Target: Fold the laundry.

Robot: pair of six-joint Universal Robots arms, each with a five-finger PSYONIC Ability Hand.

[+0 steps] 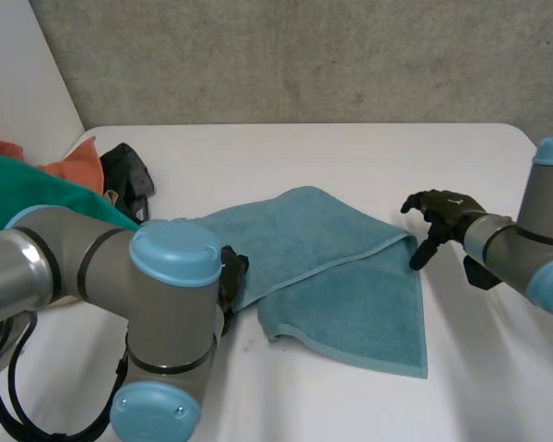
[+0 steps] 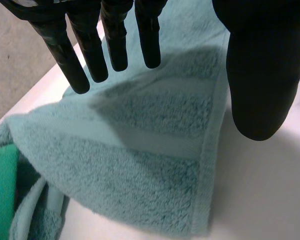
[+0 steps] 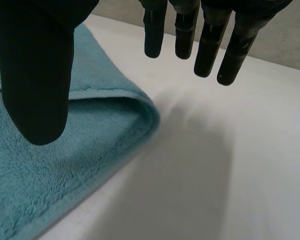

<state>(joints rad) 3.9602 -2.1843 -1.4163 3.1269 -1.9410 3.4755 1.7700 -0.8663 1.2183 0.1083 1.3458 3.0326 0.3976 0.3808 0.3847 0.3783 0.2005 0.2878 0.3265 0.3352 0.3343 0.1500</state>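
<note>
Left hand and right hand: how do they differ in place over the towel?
The left hand has its fingers over the teal towel, near its hem; the right hand has its fingers over bare table beside the towel's folded corner. In the head view the left hand is half hidden behind the left arm, the right hand in plain sight. Both are open, holding nothing.

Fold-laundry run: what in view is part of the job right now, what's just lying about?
In the job:
teal terry towel, partly folded
left hand, open, over its left edge
right hand, open, at its folded right corner

Lying about:
green cloth, orange cloth, black fabric item, heaped at the white table's left side; maybe later laundry
</note>
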